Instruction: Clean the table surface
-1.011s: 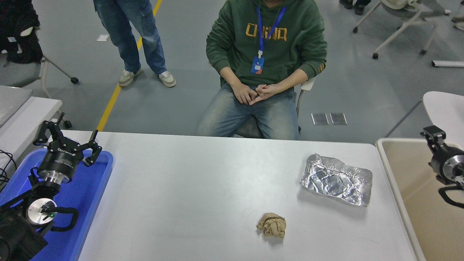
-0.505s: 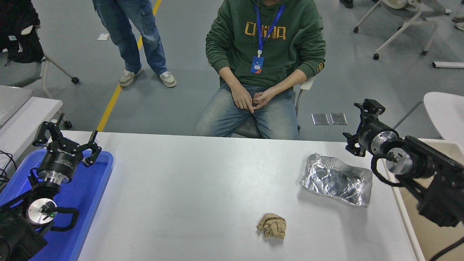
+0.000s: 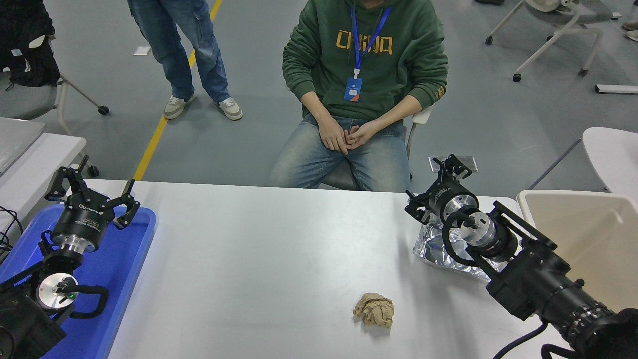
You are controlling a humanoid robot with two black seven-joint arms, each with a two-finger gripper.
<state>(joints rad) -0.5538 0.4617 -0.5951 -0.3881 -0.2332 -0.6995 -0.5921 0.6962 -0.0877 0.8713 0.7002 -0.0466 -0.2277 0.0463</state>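
The table surface [image 3: 274, 249] is a wide white-grey top. On it lie a crumpled brown paper ball [image 3: 374, 310] near the front and a crinkled sheet of silver foil [image 3: 427, 248] at the right. My right gripper [image 3: 432, 183] hangs open just above the foil's far edge, holding nothing, and its arm hides most of the foil. My left gripper [image 3: 93, 190] is parked open over the far end of a blue tray [image 3: 124, 264] at the lower left.
A beige bin [image 3: 588, 234] stands beside the table's right edge. A person in a green hoodie [image 3: 366, 55] sits at the far side, hands in lap. Another person stands at the top left. A smaller white table [image 3: 35, 159] is at the left.
My right arm has swung in from the right edge, leftward over the table, and now covers the foil. The foil, paper ball and left arm have not moved.
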